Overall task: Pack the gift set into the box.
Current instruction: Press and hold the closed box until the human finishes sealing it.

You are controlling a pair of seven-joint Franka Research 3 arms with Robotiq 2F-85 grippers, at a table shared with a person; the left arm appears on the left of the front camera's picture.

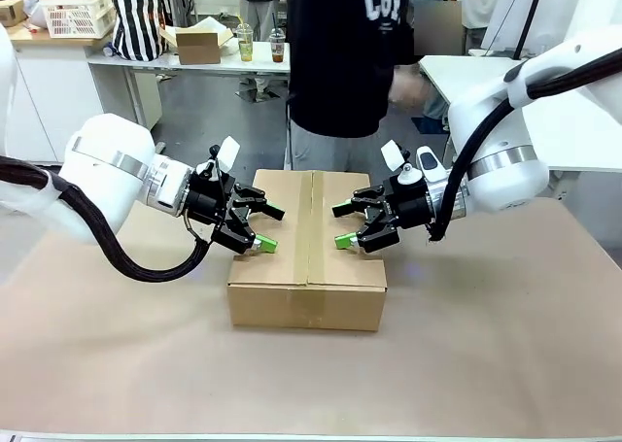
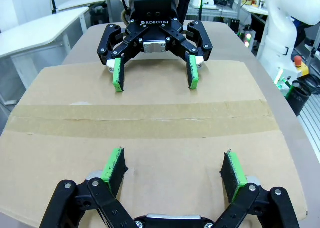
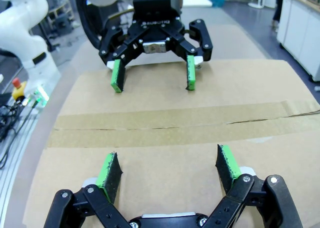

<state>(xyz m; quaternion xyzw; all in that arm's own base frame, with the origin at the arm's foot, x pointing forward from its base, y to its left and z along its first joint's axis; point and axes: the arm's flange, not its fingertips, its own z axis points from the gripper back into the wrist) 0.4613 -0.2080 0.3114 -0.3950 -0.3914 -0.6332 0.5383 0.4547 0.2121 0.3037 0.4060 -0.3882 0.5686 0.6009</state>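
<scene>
Front: box (image 1: 307, 251) mid-table, flaps down and taped, left gripper (image 1: 266, 226) and right gripper (image 1: 341, 224) facing over its lid from either side, both spread wide, holding nothing. Left wrist: own pads (image 2: 114, 166) low over near flap, tape seam (image 2: 140, 120) ahead, likely poised to open it. Right wrist: same, mirrored; gift set unseen.

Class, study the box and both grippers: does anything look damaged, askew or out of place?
Nothing stands out. The box sits flat and closed, its tape strip along the seam. The left gripper and right gripper are open over it.
</scene>
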